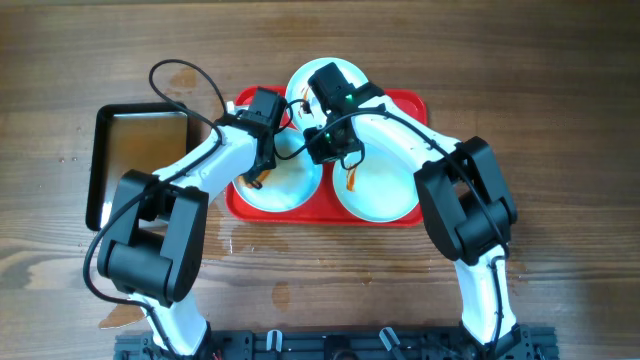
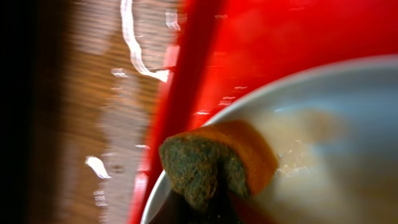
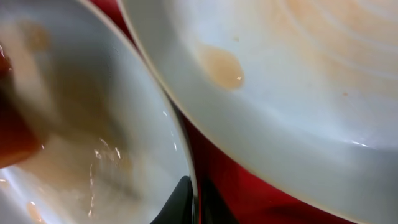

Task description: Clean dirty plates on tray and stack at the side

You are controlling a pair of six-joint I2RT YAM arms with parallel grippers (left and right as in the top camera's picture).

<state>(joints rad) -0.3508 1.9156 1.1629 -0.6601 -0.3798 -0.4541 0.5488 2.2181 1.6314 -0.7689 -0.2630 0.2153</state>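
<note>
Overhead, tray [image 1: 412, 104]: red, in the middle of the table [image 1: 560, 80], carrying three plates.
Overhead, plates: left plate [image 1: 290, 190] and right plate [image 1: 390, 185] lie side by side in front; back plate [image 1: 308, 80] is partly under the arms.
Overhead, pan [image 1: 140, 150]: dark, left of the tray.
Overhead, left gripper [image 1: 260, 165]: over the left plate.
Overhead, right gripper [image 1: 330, 145]: between the front plates.
Left wrist, sponge [image 2: 217, 165]: orange with a dark green face, lying on the left plate by its rim; the fingers, mostly hidden, are closed tight on it.
Right wrist, right gripper [image 3: 194, 202]: fingers pinched on the left plate's rim; a neighbour plate [image 3: 298, 93] has a sauce spot [image 3: 221, 65].
</note>
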